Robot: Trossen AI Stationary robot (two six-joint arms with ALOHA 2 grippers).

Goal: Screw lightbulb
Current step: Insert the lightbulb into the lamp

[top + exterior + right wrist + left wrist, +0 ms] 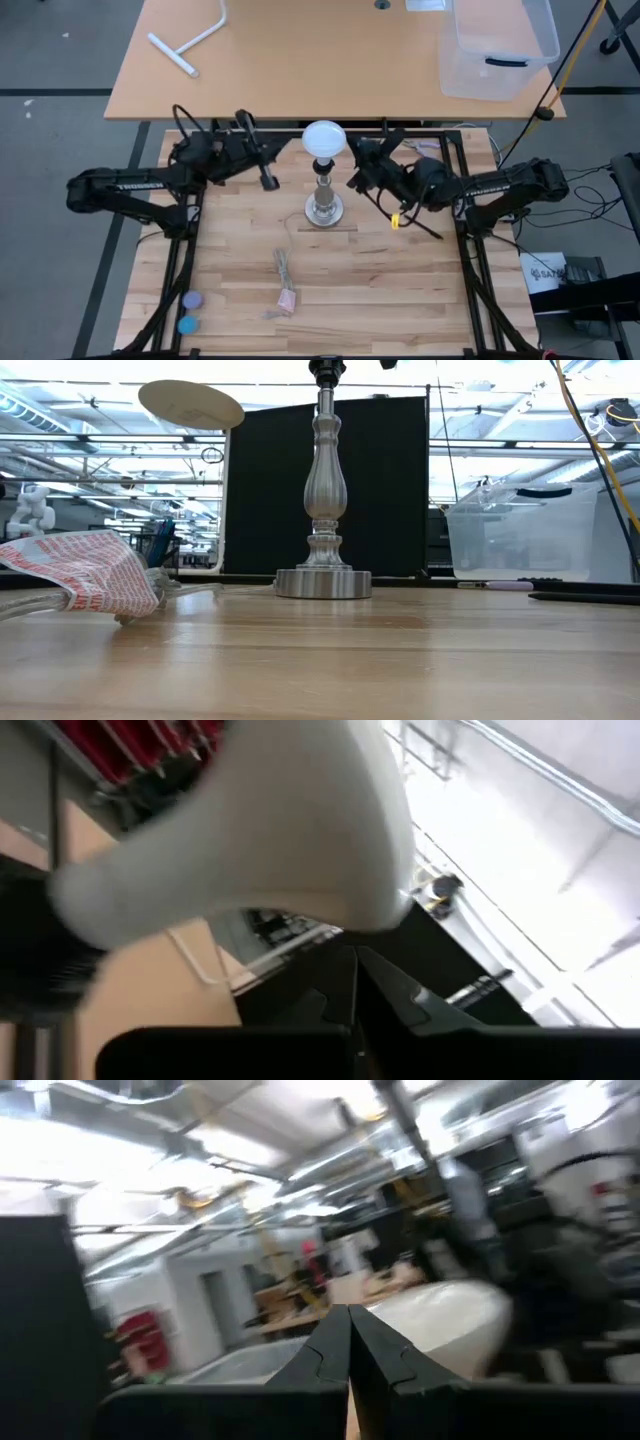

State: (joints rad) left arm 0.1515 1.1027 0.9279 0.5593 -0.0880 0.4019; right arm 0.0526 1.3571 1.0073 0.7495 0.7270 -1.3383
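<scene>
The bulb [324, 139] sits on the lamp post [324, 190] near the table's far edge. Left gripper [268, 178] and right gripper [357, 183] flank it, raised, fingers pressed together, holding nothing.

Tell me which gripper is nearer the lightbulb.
Right. The right gripper sits just beside the lightbulb, fingers shut, close under the globe in its wrist view. The left gripper hangs farther off on the other side, also shut.

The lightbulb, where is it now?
In the high view the lightbulb sits atop the metal lamp post at the table's middle, between both arms.
</scene>
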